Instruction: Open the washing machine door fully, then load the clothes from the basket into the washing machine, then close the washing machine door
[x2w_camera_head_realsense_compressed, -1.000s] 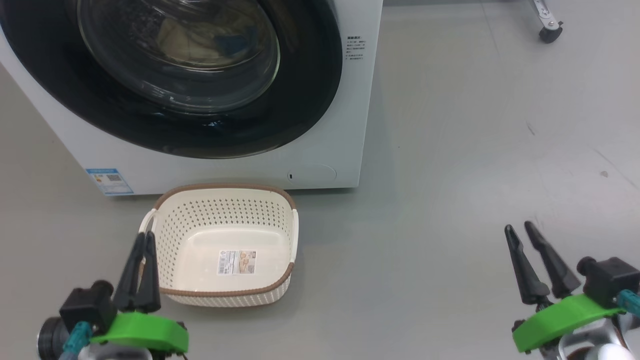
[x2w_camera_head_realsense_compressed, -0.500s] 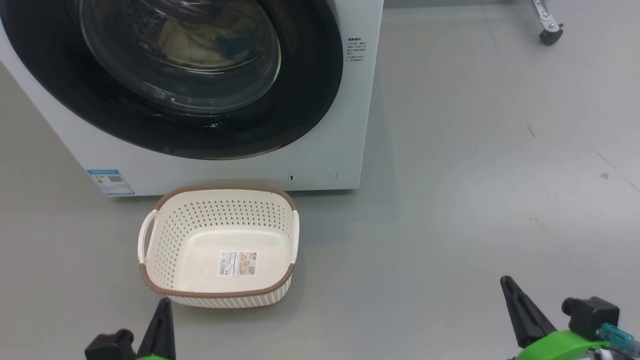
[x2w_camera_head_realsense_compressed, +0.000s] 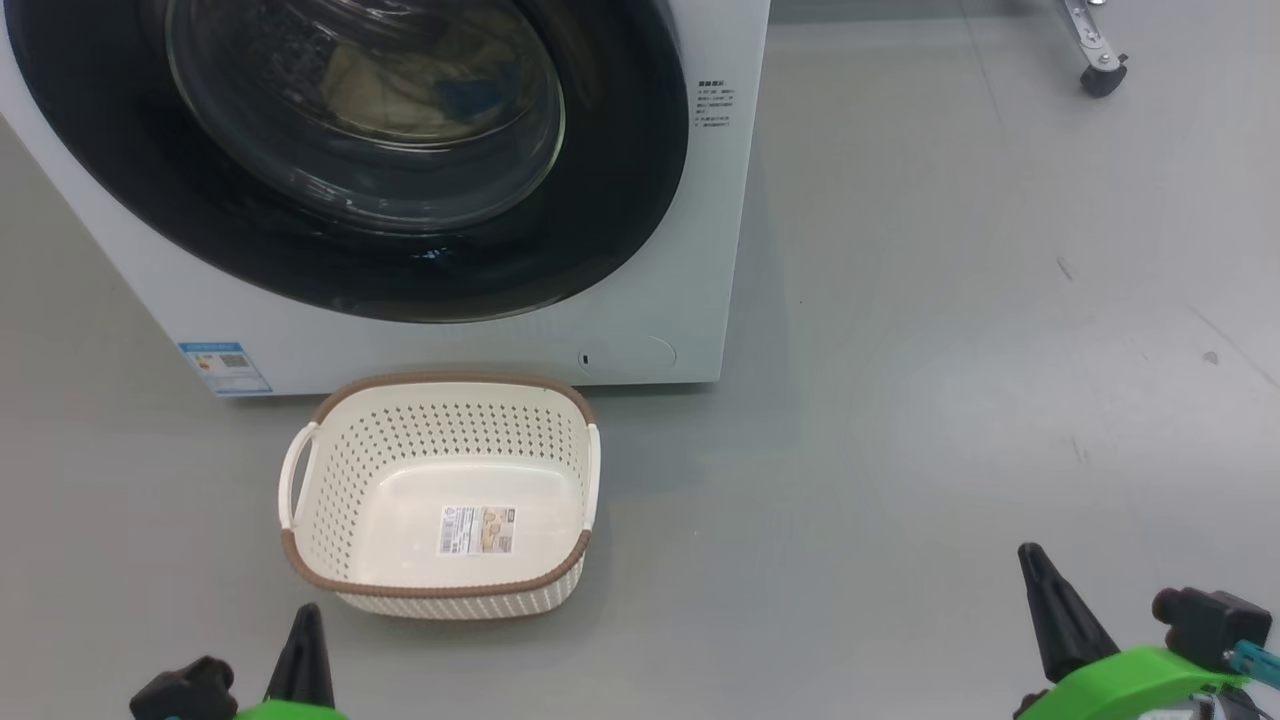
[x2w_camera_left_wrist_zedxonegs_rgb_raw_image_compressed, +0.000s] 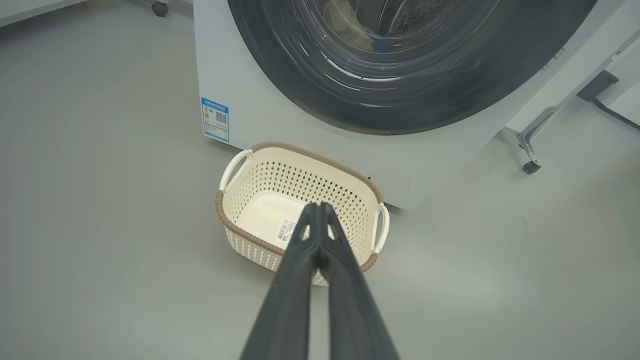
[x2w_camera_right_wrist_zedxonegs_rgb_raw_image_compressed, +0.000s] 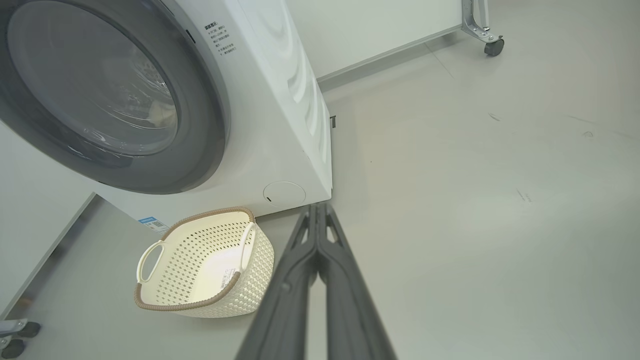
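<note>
Head view: basket rim just beside washing machine.

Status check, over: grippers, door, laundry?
Shut and empty: left gripper, right gripper. The washing machine door closed, clothes inside behind glass. Empty basket on floor just below the door.

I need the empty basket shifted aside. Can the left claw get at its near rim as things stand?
Probably yes: the left claw is shut and empty, just short of the basket, with nothing between them. It would have to open first.
</note>
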